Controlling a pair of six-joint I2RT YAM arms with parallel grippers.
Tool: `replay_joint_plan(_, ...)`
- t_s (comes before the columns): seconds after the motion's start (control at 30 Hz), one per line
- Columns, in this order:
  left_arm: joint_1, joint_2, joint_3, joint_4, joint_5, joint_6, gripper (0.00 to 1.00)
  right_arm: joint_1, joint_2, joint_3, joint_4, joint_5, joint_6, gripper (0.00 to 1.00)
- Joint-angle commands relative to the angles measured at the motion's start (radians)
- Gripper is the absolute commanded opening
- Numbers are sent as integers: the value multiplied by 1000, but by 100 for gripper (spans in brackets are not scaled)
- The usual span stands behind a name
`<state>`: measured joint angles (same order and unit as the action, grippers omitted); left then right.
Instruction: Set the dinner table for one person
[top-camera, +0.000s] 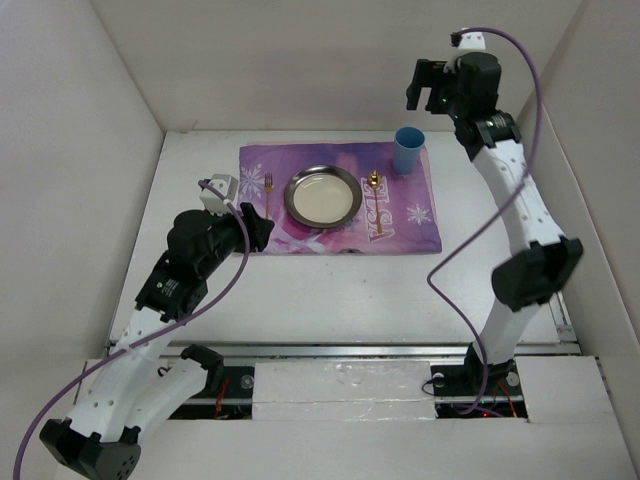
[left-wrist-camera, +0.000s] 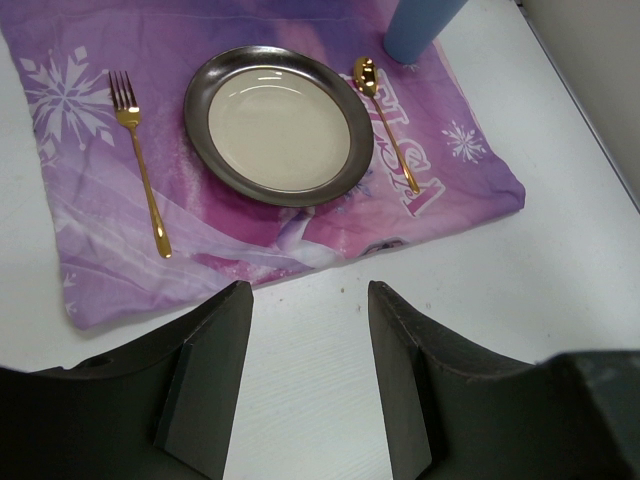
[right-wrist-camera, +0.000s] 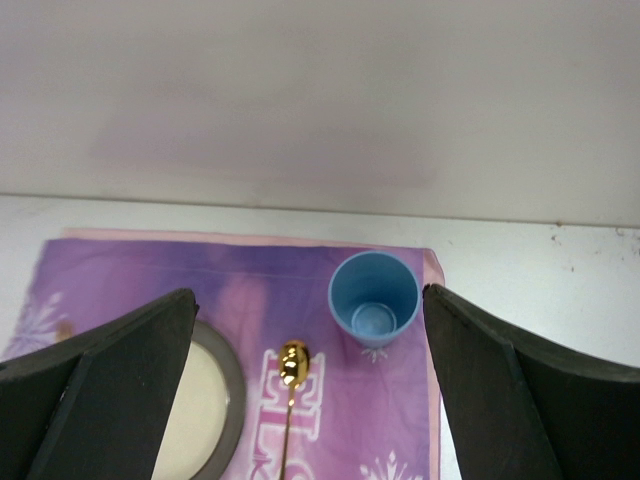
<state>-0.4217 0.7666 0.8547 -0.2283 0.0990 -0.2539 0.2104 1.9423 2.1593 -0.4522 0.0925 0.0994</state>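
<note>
On the white dinner table (top-camera: 330, 290) lies a purple snowflake cloth (top-camera: 420, 225). On the cloth sit a grey-rimmed plate (top-camera: 322, 195), a gold fork (top-camera: 268, 192) to its left, a gold spoon (top-camera: 375, 195) to its right and an upright blue cup (top-camera: 408, 150) at the far right corner. My left gripper (top-camera: 268, 232) is open and empty, high over the table at the cloth's near left edge; its view shows the plate (left-wrist-camera: 278, 125) and the fork (left-wrist-camera: 140, 170). My right gripper (top-camera: 420, 85) is open and empty, high above the cup (right-wrist-camera: 373, 298).
White walls close in the table on the left, back and right. A metal rail (top-camera: 340, 350) runs along the near edge by the arm bases. Purple cables hang from both arms.
</note>
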Motion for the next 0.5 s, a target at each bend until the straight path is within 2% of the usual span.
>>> replay_joint_plan(0.0, 6, -30, 15, 33, -30, -18, 47, -5, -276, -230, 162, -40, 32, 100)
replay_joint_plan(0.03, 6, -33, 17, 26, -47, -22, 47, -5, -358, -331, 211, -48, 34, 100)
replay_joint_plan(0.07, 6, -33, 21, 23, -77, -27, 47, -5, -540, -554, 269, -71, 40, 100)
replay_joint_plan(0.1, 6, -38, 29, 14, -125, -37, 47, -5, -636, -772, 379, -73, 69, 100)
replay_joint_plan(0.13, 6, -44, 29, 12, -125, -38, 47, -5, -726, -774, 424, -73, 86, 100)
replay_joint_plan(0.17, 6, -50, 29, 18, -142, -42, 47, 4, -815, -870, 441, -53, 103, 100)
replay_joint_plan(0.2, 6, -56, 29, 18, -154, -45, 47, 4, -974, -1029, 490, -30, 153, 100)
replay_joint_plan(0.3, 6, -88, 33, 23, -189, -59, 47, 4, -1176, -1256, 479, 21, 206, 100)
replay_joint_plan(0.33, 6, -104, 35, 14, -205, -67, 47, 4, -1280, -1294, 466, 30, 212, 100)
replay_joint_plan(0.47, 6, -170, 46, 15, -231, -85, 44, 4, -1448, -1382, 339, 137, 206, 100)
